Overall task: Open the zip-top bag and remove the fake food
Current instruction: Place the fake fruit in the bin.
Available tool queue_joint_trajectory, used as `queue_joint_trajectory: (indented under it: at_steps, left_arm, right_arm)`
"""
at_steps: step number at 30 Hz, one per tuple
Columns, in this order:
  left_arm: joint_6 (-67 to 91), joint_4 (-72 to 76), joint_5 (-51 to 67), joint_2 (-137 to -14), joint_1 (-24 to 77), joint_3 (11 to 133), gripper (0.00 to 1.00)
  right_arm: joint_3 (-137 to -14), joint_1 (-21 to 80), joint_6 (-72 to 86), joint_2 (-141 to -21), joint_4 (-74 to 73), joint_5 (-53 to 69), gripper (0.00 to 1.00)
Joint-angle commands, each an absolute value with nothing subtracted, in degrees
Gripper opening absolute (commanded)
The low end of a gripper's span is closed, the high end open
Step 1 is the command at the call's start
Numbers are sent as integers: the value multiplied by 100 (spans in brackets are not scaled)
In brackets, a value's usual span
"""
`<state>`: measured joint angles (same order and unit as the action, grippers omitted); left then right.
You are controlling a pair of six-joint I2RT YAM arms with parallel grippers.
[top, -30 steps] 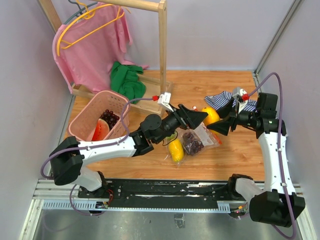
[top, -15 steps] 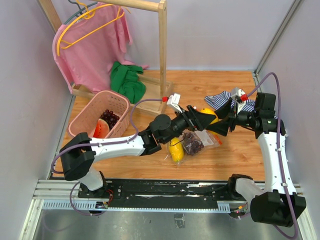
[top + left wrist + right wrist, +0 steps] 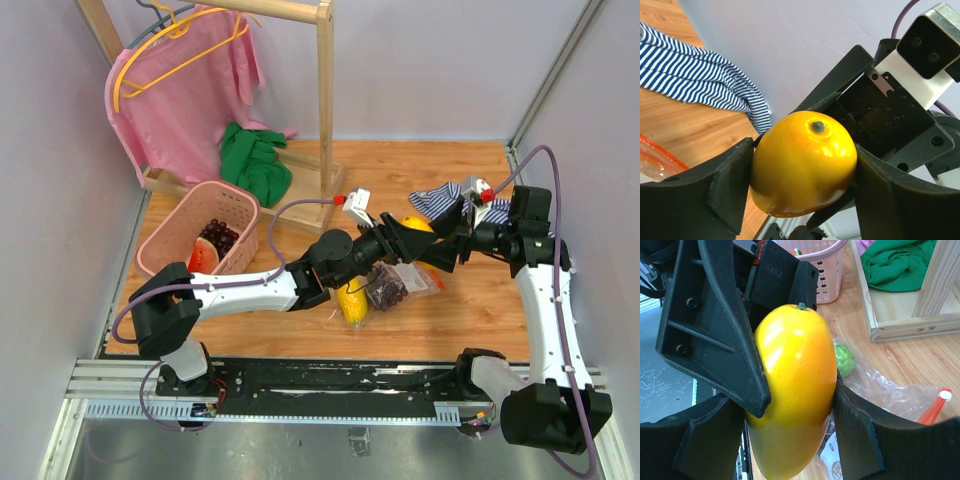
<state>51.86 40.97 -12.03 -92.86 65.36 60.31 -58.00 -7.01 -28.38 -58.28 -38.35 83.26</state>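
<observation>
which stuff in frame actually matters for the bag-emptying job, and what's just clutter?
Job:
zip-top bag
orange fruit
yellow fruit
green ball
grape bunch, inside the bag
watermelon slice and more grapes, both in the pink basket

Lying about:
striped cloth
green cloth
pink shirt
wooden rack

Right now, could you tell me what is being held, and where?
The right gripper clamps the orange fruit across its sides; the left gripper's fingers flank its stem end.
</observation>
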Motion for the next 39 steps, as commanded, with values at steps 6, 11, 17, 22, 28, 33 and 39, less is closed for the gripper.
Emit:
queue_joint_trajectory:
  at_steps: [6, 11, 17, 22, 28, 33, 39]
  left_arm:
    - [5000, 4180, -1195, -9294, 6594, 6209, 20]
    - [4839, 4195, -1358, -9052, 6574, 6028, 1]
    - [4764, 4162, -1439, -8783, 6473, 5774, 0]
    - [4547, 4078, -1635, -8516, 6434, 5483, 0]
    - [4206, 3969, -1859, -8100, 6393, 5031, 0]
    - [3826, 3722, -2139, -7676, 6372, 4683, 0]
    - [3184, 3213, -2370, -7007, 6254, 4353, 0]
  right_arm:
    - [-5663, -527, -2926, -5741, -3794, 8245, 52]
    - [-5566, -524, -2944, -5702, -3794, 8165, 91]
    - [-5466, -510, -3002, -5699, -3762, 8249, 98]
    - [-5412, -510, -3326, -5662, -3934, 8257, 98]
    - [-5469, -505, -4130, -5625, -4558, 8440, 98]
    - [-5353, -514, -4574, -5548, -4869, 8325, 98]
    - [-5309, -527, -4631, -5552, -4869, 8238, 98]
